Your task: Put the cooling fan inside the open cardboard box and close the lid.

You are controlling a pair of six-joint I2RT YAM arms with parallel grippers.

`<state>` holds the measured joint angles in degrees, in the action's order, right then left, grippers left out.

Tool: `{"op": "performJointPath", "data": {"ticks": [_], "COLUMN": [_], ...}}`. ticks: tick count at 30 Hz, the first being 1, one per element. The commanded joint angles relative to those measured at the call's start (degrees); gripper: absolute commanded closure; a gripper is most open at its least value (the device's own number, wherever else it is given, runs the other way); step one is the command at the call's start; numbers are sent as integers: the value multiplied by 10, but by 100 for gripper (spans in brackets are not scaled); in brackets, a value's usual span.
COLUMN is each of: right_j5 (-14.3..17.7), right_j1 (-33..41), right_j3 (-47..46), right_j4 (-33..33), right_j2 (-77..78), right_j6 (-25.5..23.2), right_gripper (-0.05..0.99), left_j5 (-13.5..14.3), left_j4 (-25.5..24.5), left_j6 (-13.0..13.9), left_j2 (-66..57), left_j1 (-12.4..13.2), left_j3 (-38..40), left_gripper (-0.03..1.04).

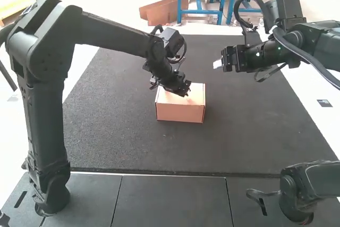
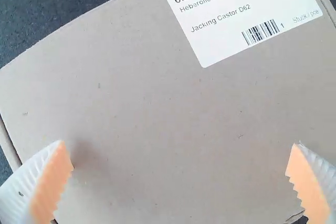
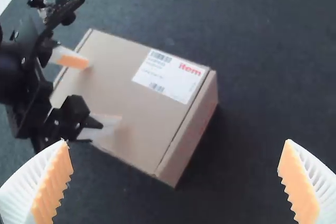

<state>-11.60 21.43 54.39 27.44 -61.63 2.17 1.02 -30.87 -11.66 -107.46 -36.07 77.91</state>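
A small brown cardboard box (image 1: 180, 103) sits in the middle of the dark mat with its lid lying flat. A white printed label (image 3: 167, 75) is stuck on the lid (image 2: 173, 124). My left gripper (image 1: 172, 85) is open, its orange-padded fingertips (image 3: 73, 61) resting on the lid. My right gripper (image 1: 219, 63) hangs open in the air, above and to the right of the box, with nothing between its fingers (image 3: 50, 179). The cooling fan is hidden from sight.
The dark mat (image 1: 106, 120) reaches well beyond the box on all sides. Its front edge meets a row of black panels (image 1: 170, 200) near the arm bases. White floor (image 1: 313, 115) lies to the right of the mat.
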Motion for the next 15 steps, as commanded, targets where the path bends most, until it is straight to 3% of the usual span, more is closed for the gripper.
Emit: {"op": "performJointPath", "data": {"ticks": [1,8,15], "right_j5": [-11,-11,-1], "right_j1": [-9,-10,-10], "right_j3": [-1,3,27], "right_j4": [5,15,3], "right_j2": [27,37,35], "right_j6": [-4,-12,-50], "right_gripper": [3,3,3], "left_j5": [-15,-11,15], "left_j4": [6,8,-31], "left_j6": [-1,-1,-3], "left_j2": [-11,-5,76], "left_j1": [-10,-15,1], "left_j3": [-17,-19,58], "left_gripper": [4,4,4]}}
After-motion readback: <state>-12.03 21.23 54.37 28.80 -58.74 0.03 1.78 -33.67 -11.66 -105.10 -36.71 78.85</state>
